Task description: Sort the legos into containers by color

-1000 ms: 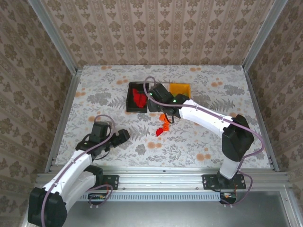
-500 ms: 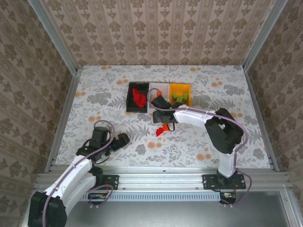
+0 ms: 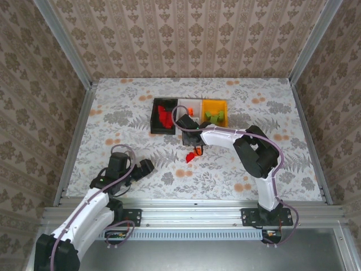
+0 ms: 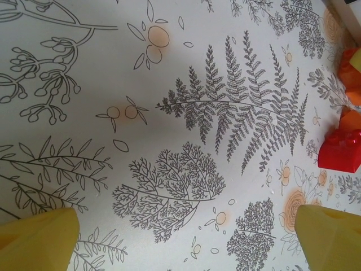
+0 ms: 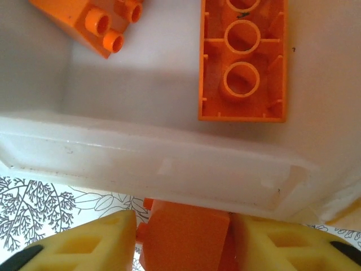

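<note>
An orange brick [image 5: 183, 240] sits pinched between the yellow fingers [image 5: 84, 243] of the right jaws, which are drawn in narrow against its two sides. It is just outside the near wall of the white bin [image 5: 141, 164]; whether it rests on the tabletop [image 3: 124, 101] or hangs above it cannot be told. Inside that bin lie two more orange pieces, an upside-down brick [image 5: 242, 62] at the right and a studded brick [image 5: 96, 17] at the left. The white bin is the middle one of three standing in a row and touching side by side, toward the far edge of the tabletop about halfway along it. The black bin [image 3: 154, 116] on its left holds red bricks [image 3: 165, 117], and the orange-yellow bin [image 3: 223, 105] on its right holds green bricks [image 3: 212, 116]. The right arm [image 3: 225, 135] reaches in from the near right corner, bent sharply back on itself. A loose red brick [image 4: 340, 149] lies on the tabletop just nearer than the bins, with orange pieces [image 4: 351, 119] close beside it. Toward the near left, well apart from the bins, the left arm [image 3: 96, 197] holds the left jaws low over bare flowered tabletop, spread wide with nothing between their yellow fingertips [image 4: 34, 237].
</note>
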Controlling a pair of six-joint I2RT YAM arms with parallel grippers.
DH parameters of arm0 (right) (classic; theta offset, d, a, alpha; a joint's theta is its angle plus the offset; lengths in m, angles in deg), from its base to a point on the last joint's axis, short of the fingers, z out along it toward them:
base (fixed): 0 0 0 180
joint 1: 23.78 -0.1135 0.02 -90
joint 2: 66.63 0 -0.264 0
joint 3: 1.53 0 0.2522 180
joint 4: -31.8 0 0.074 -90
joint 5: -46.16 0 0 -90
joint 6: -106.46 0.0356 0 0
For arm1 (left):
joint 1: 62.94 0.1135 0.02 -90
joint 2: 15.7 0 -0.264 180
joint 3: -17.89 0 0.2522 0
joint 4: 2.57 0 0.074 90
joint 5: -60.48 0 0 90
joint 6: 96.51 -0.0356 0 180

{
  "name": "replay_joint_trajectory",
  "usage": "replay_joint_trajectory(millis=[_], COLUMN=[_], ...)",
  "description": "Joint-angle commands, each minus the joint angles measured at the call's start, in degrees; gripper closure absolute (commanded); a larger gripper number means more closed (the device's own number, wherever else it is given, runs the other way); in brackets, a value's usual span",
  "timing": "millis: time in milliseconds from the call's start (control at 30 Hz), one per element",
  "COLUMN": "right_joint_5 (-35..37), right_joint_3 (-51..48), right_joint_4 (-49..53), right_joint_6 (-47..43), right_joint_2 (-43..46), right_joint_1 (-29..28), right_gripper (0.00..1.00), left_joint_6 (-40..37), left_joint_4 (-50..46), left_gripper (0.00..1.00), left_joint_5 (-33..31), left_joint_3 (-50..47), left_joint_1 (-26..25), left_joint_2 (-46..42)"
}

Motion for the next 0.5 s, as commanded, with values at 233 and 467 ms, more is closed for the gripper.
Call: replay_joint_trajectory(millis=[233, 467], right_joint_5=[3.33, 4.65], right_joint_3=[-2.04, -3.43], right_joint_4=[0.55, 1.16], right_joint_6=[-2.42, -3.6], right_joint_2=[1.29, 5.58], right_joint_1=[-1.89, -3.75], right_gripper=[0.64, 0.64], left_joint_6=[1.45, 1.62], left_joint_4=[-1.45, -1.63], left_gripper=[0.0, 0.0], left_joint_5=[0.52, 0.59], left_joint_3=[0.72, 0.9], left_joint_1=[0.52, 0.43], left_joint_2=[-1.15, -1.16])
